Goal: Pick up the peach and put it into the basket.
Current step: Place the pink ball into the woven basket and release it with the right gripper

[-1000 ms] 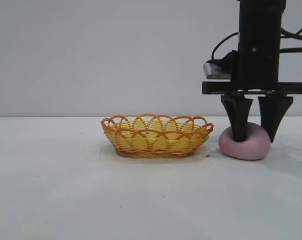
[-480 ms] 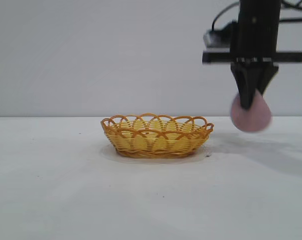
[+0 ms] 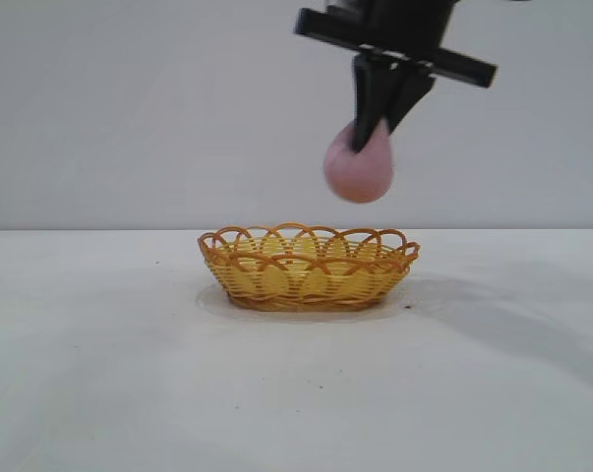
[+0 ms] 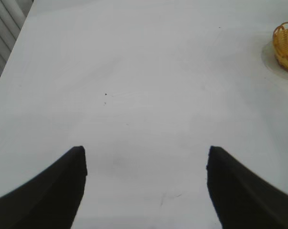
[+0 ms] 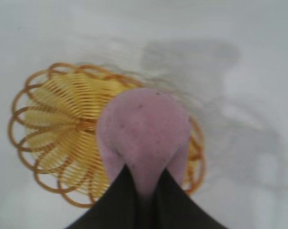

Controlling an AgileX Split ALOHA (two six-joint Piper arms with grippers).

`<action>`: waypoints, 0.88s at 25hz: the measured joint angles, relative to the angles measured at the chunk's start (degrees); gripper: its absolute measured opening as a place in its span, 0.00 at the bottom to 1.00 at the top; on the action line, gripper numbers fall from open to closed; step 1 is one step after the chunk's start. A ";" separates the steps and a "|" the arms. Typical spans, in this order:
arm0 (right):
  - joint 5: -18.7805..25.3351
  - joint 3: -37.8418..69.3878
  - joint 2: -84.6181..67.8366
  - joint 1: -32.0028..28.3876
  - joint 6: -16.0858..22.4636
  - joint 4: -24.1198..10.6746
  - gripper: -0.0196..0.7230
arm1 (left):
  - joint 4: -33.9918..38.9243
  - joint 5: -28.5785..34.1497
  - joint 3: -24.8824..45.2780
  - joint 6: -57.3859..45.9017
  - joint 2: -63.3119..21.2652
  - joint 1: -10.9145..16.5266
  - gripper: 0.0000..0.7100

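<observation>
Right pincer (image 3: 372, 133) of mine clamped tight on the peach (image 3: 359, 169), holding it in the air above the basket's (image 3: 309, 267) right half. Left pincer (image 4: 144, 191) parked, spread wide over bare bench (image 3: 99, 374).

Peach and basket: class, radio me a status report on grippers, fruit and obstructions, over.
Right gripper shut on the peach, high above the basket, toward its right half. Left gripper open, idle over bare table. Nothing in the way.
</observation>
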 joint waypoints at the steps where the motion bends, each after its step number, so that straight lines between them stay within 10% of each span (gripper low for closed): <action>1: -0.29 -0.11 0.72 0.90 0.00 0.11 0.03 | 0.00 0.00 0.00 0.00 0.00 0.00 0.66; 8: -1.33 -0.11 3.83 2.44 -0.03 0.35 0.12 | 0.00 0.00 0.00 0.00 0.00 0.00 0.66; 15: -0.05 -0.11 4.42 2.44 -0.03 0.24 0.46 | 0.00 0.00 0.00 0.00 0.00 0.00 0.66; 22: 2.41 -0.20 4.42 2.44 -0.03 0.05 0.48 | 0.00 0.00 0.00 0.00 0.00 0.00 0.66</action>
